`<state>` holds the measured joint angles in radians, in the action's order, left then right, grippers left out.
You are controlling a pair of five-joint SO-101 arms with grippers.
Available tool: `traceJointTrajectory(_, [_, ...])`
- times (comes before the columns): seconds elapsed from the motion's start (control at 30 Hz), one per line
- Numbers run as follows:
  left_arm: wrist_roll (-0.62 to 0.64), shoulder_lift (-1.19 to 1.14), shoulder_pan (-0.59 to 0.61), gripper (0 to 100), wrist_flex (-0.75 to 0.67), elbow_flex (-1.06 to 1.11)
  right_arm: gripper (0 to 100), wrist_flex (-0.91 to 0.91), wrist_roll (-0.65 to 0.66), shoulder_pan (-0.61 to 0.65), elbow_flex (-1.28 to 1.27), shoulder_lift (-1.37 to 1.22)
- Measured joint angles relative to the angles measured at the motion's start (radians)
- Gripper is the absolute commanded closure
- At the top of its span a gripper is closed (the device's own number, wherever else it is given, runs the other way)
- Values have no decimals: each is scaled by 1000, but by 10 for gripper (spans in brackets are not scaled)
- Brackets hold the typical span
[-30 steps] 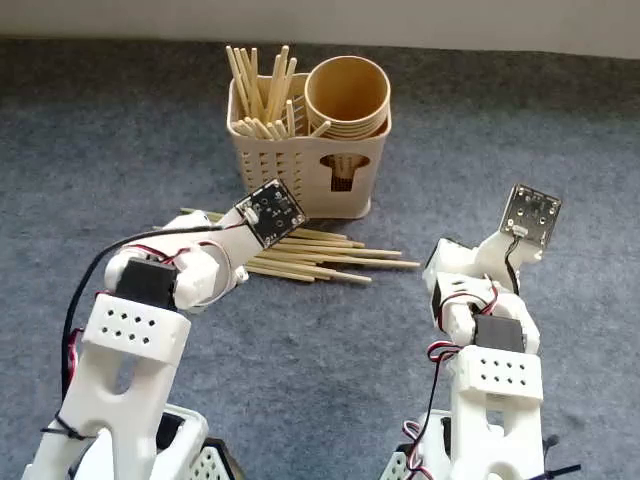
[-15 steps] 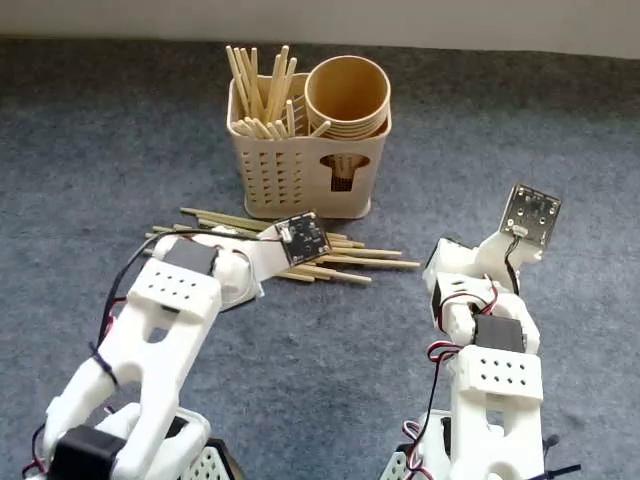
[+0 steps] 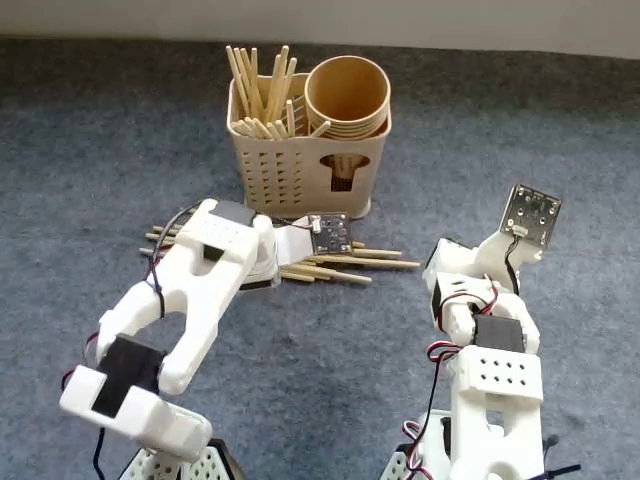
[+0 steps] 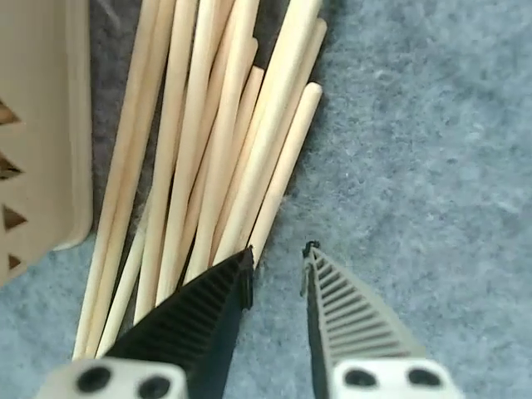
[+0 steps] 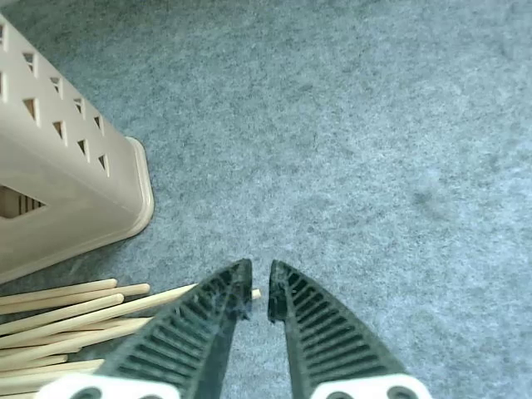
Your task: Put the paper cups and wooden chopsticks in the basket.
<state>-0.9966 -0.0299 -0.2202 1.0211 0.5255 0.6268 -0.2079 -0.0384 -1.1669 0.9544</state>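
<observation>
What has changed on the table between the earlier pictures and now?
The left gripper swung forward and rightward, down over the loose chopsticks on the carpet; its jaws are open, holding nothing. The right gripper, the basket and the paper cups stayed as they were.

In the high view the left arm (image 3: pixel 215 265) lay across the loose chopsticks (image 3: pixel 370 262) and covered the middle of the pile. The basket (image 3: pixel 290 175) wall hid the lower ends of the standing chopsticks (image 3: pixel 262 95) and all but the rims of the lower paper cups (image 3: pixel 347 95). The left arm's base and that of the right arm (image 3: pixel 495 375) ran off the near edge. Both wrist views cut off most of the basket and the sticks' length. One finger of the right gripper (image 5: pixel 260 283) covered part of one stick.
</observation>
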Motion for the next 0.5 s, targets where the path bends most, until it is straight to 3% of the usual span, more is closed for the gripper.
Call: traceJointTrajectory(0.5, [-8,-153,-2,947,44,-87,950,0,0,0,0,0])
